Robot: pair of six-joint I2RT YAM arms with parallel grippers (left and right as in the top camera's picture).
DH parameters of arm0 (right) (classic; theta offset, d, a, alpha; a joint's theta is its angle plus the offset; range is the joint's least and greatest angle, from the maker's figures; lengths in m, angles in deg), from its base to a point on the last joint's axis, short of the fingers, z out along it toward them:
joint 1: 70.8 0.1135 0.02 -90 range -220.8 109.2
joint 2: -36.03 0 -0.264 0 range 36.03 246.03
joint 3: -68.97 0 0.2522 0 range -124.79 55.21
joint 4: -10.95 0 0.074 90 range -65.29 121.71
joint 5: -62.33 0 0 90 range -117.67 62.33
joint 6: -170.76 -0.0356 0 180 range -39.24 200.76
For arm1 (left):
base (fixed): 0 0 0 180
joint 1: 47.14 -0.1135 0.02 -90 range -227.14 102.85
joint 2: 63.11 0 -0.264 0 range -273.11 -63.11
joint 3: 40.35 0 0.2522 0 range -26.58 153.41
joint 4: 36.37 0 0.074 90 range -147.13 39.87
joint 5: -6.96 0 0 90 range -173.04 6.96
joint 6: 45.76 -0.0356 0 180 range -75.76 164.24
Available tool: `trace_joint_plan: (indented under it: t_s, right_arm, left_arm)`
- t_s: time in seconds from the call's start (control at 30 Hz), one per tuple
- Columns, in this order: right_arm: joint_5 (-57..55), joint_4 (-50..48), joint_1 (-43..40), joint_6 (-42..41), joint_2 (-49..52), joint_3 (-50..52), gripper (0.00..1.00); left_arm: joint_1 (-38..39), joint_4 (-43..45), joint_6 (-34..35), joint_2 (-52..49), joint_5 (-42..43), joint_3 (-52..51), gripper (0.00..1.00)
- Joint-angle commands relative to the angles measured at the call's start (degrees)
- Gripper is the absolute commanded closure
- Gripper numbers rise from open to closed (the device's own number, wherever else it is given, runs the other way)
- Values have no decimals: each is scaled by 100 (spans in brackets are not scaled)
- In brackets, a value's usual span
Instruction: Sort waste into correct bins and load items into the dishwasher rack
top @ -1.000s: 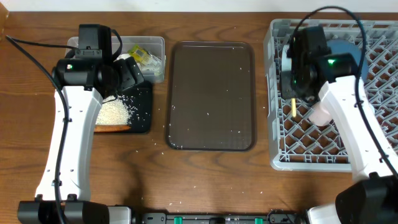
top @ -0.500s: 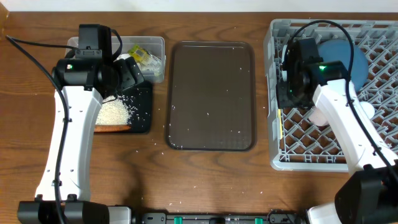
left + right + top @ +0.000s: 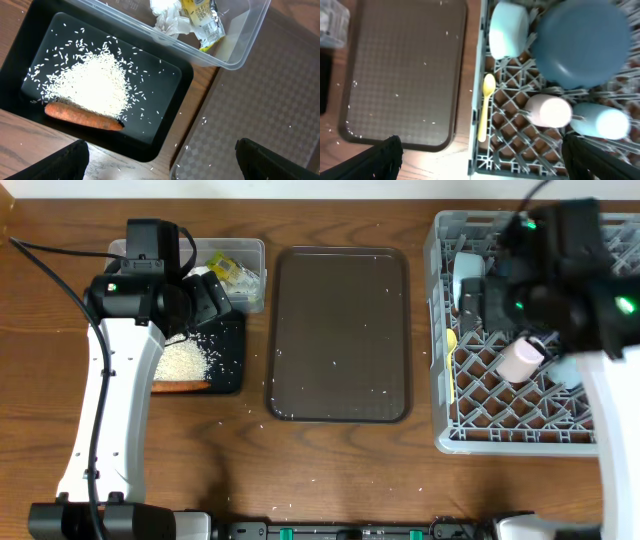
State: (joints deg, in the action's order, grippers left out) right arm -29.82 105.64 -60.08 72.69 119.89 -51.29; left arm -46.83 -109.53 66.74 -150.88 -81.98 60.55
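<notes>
- Clear tub [image 3: 235,59], far left, holds the crumpled white tissue [image 3: 165,12] and the yellow-green wrapper [image 3: 204,20].
- Black tray [image 3: 167,127], just nearer, holds heaped rice [image 3: 95,87] with the orange carrot [image 3: 82,116] at its near edge.
- Grey rack [image 3: 482,162], right, holds the blue dish [image 3: 585,45], white bowl [image 3: 508,29], pink cup [image 3: 549,111] and light blue cup [image 3: 600,122]. The yellow spoon [image 3: 485,107] lies along its left side.

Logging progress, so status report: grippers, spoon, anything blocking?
Left gripper open, right gripper open, both empty. Spoon flat in rack, left edge. Nothing covering it.

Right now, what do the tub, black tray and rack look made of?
Tub: clear plastic, glossy; contents show through its wall. Black tray: likely plastic, smooth and slightly shiny, moulded rounded corners. Rack: grey plastic, matte, moulded lattice.
</notes>
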Motion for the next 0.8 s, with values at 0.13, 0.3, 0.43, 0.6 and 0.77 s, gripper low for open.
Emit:
trace_joint_plan:
  t_s: [0.13,0.3,0.43,0.6,0.77]
  right_arm:
    - [-1508,348,-144,-417,-942,-63,1]
    - [-2044,173,-413,-428,-1609,-20,1]
    - [-1875,-640,-809,-184,-2149,579,1]
    - [-474,-2741,-1290,839,-3373,2664,1]
    - [702,-4811,-1674,859,-4754,5337,1]
  left_arm:
    - [-26,-13,-11,-33,-90,9,4]
    - [-26,-13,-11,-33,-90,9,4]
    - [-26,-13,-11,-33,-90,9,4]
    - [-26,-13,-11,-33,-90,9,4]
    - [-26,-13,-11,-33,-90,9,4]
